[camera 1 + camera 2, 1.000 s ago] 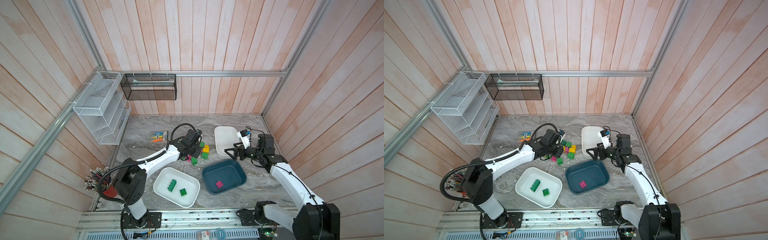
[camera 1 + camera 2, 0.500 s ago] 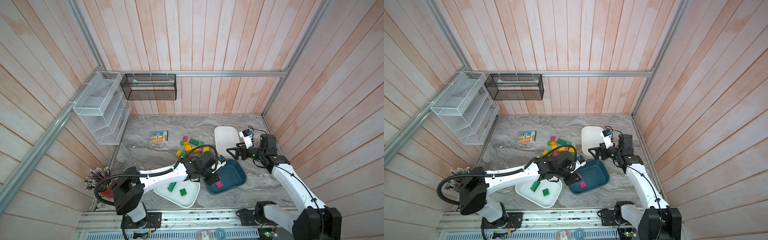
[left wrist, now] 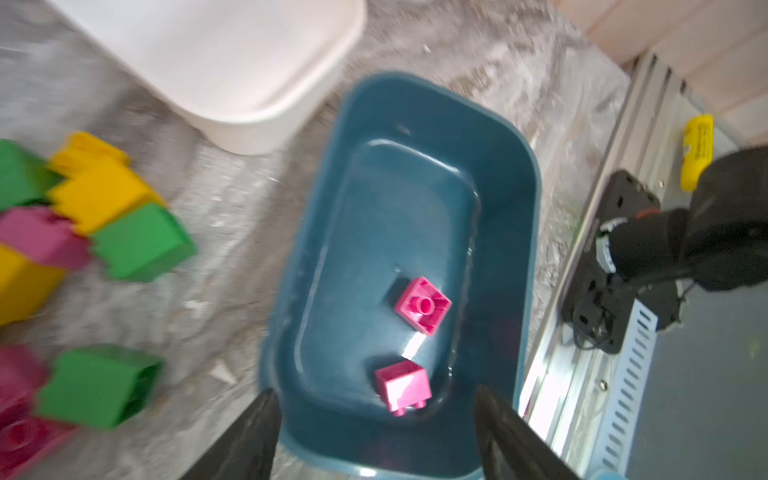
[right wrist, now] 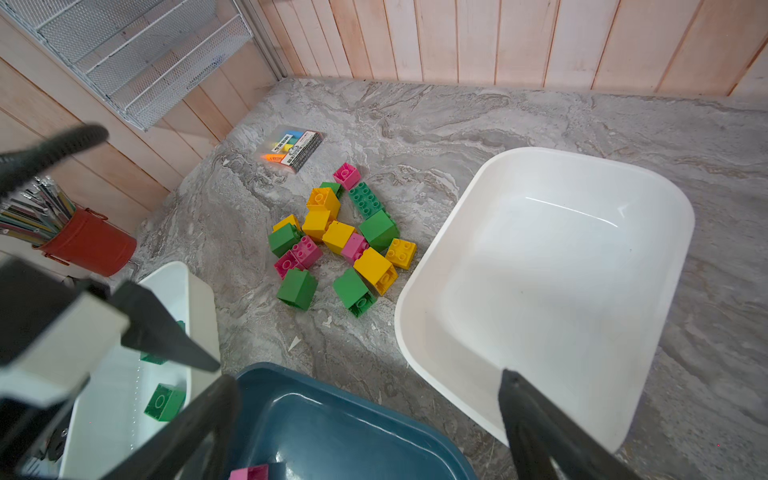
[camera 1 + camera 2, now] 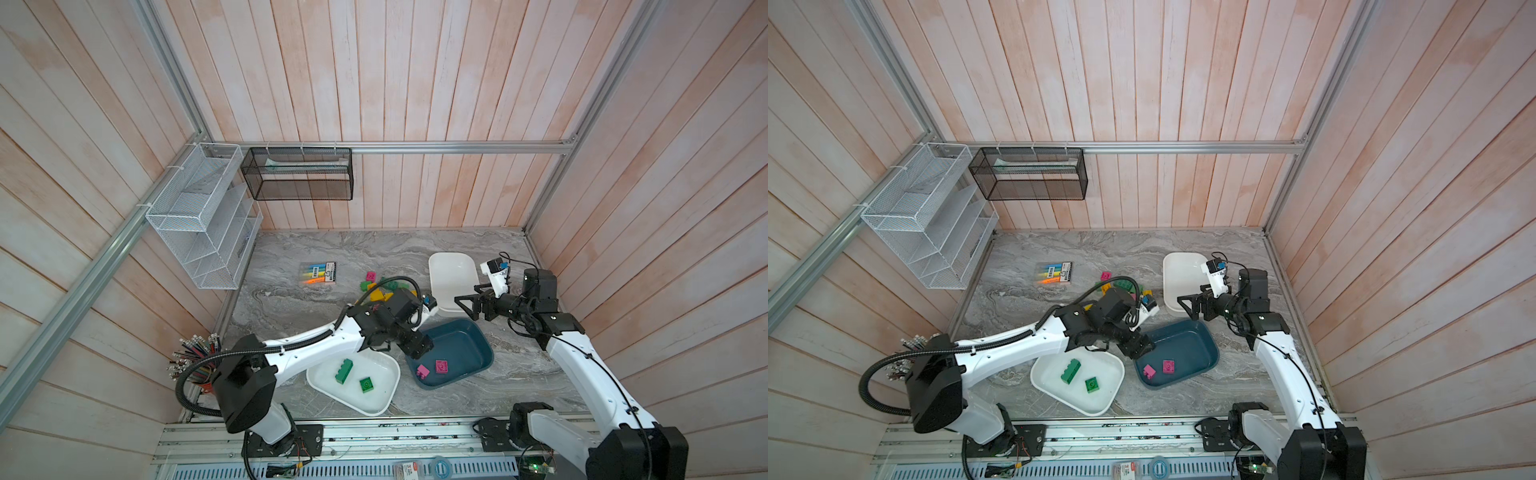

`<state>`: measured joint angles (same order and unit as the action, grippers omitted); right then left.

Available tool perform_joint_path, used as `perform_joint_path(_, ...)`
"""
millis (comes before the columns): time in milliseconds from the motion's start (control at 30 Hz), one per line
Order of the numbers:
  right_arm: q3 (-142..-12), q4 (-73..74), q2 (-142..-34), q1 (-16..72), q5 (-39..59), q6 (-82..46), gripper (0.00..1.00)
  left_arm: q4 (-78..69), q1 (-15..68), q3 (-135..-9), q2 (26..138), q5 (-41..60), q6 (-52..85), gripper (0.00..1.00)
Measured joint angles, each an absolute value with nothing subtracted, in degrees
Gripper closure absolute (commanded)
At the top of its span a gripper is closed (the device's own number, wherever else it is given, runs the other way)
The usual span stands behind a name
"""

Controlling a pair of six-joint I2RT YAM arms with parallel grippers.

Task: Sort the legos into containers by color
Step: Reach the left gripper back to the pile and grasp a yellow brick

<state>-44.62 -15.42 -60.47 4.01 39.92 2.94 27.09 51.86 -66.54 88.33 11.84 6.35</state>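
Position of left gripper [image 5: 417, 348]: above the left end of the dark teal tub [image 5: 478, 338], which sits at lower centre of the table [image 5: 291, 303] in both top views. The jaws stand well apart and hold nothing. In the left wrist view the two dark fingers [image 3: 253, 436] straddle the tub rim with no brick between them.

Contents of the dark teal tub: two pink bricks on its floor, near each other but not touching.
- One pink brick [image 5: 441, 365] lies with its hollow underside up.
- The second pink brick [image 5: 422, 371] lies on its side, nearer the left gripper.

The near white tub [image 5: 376, 401] sits just beside the dark teal tub, to its lower left in both top views. It holds a green oblong brick [image 5: 344, 371] and a green square brick [image 5: 366, 384], set apart from each other.

The far white tub [image 5: 453, 266] lies at the upper right of the table. Its near end is just beside the far rim of the dark teal tub.

The right gripper [image 5: 462, 305] hovers by the near right corner of the far white tub and points toward the left of the frame. Its jaws are spread fully and hold nothing.

The unsorted legos [image 4: 340, 241] form a loose cluster of green, yellow and pink bricks at the centre of the table, between the highlighter pack [image 5: 318, 273] and the far white tub. In both top views the left arm [image 5: 316, 340] hides part of the cluster.

The red pencil cup [image 4: 89, 245] stands at the lower left corner of the table.
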Motion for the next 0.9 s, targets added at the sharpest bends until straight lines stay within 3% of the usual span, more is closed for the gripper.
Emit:
perform_joint_path(200, -44.62, -14.79, -60.9, 4.01, 41.15, 2.39, 0.02, 28.12, 35.51, -65.84, 82.74, 5.45, 8.62, 0.25)
perform_joint_path(400, -44.62, -13.93, -61.98, 4.03, 42.13, 1.67, 0.02, 28.23, 24.1, -63.88, 88.38, -1.69, 10.61, 0.28)
perform_joint_path(733, -44.62, -13.56, -62.81, 4.03, 42.35, 1.72, 0.02, 27.51, 23.03, -65.1, 102.08, -3.49, 10.07, 0.34)
perform_joint_path(900, -44.62, -13.47, -63.18, 4.03, 42.33, 1.74, 0.02, 26.85, 23.03, -65.47, 103.2, -1.74, 9.26, 0.34)
